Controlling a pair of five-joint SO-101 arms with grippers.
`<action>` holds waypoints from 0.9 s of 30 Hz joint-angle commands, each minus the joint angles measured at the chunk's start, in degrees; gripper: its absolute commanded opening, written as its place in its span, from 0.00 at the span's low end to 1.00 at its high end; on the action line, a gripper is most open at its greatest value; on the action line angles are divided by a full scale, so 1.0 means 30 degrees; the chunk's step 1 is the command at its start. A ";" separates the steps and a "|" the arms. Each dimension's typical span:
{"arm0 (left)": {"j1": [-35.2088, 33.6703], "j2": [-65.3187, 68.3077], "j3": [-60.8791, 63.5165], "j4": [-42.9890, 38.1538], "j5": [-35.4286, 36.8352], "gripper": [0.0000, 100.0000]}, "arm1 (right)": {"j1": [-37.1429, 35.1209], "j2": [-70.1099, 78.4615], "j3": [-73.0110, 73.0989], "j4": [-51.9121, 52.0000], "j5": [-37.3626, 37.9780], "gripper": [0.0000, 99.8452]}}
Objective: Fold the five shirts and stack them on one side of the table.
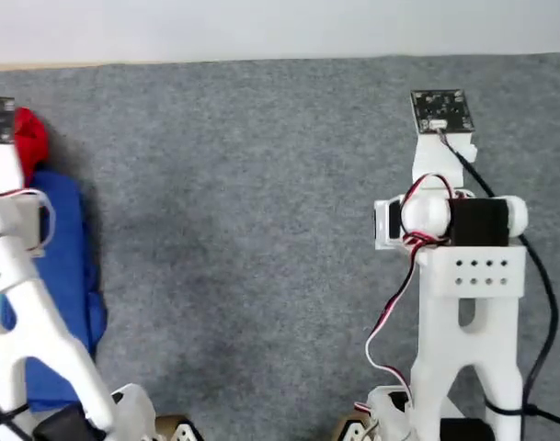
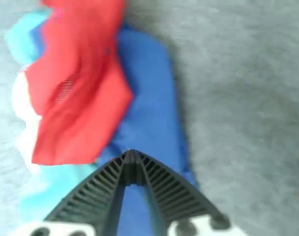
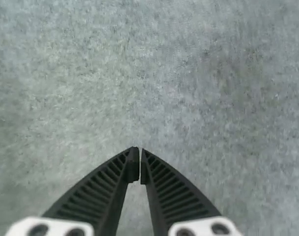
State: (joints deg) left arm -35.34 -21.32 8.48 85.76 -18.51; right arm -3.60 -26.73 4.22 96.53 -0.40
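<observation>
Red shirt: top of the pile at the table's far-left edge, loosely laid and skewed, not squared with what is under it.
Turquoise shirt: under the red one, sticking out at both ends of the pile.
White cloth: thin edge poking out beside the red shirt; cannot tell if it is a shirt.
Blue shirt: long folded strip, the pile's inner side, lying on the mat.
Left arm: white, stands over the pile and hides the near part of it in the high view.
Left gripper: above the blue shirt; fingers closed tip to tip, nothing seen pinched between them; they block the near end of the blue shirt.
Grey mat: felt-like cover across the whole table, bare between the two arms.
Right arm: white, upright at the right, well apart from the pile; red and black cables run along it.
Right gripper: over bare mat; fingertips almost meeting, holding nothing.
</observation>
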 commanded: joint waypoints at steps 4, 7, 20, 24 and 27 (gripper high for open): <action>-0.2930 0.0996 -0.0601 -0.1905 -0.1612 0.00 | -0.0220 0.0161 -0.1201 -0.0015 0.1231 0.02; -0.4220 0.2432 -0.0601 -0.2608 -0.2168 0.00 | -0.0396 0.0161 -0.1201 0.0542 0.2315 0.02; -0.5392 0.5890 -0.3619 -0.2725 -0.4484 0.23 | -0.0278 0.0982 -0.0147 0.2037 0.2432 0.02; -0.6154 0.6535 -0.4762 -0.2725 -0.4484 0.25 | -0.0278 0.1158 0.0527 0.1978 0.2432 0.02; -0.6769 0.7326 -0.5319 -0.2784 -0.4513 0.27 | -0.0278 0.1187 0.0527 0.1978 0.2432 0.02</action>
State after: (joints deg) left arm -54.24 -0.13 -4.35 78.73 -31.78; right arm -4.40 -23.03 6.51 100.31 6.29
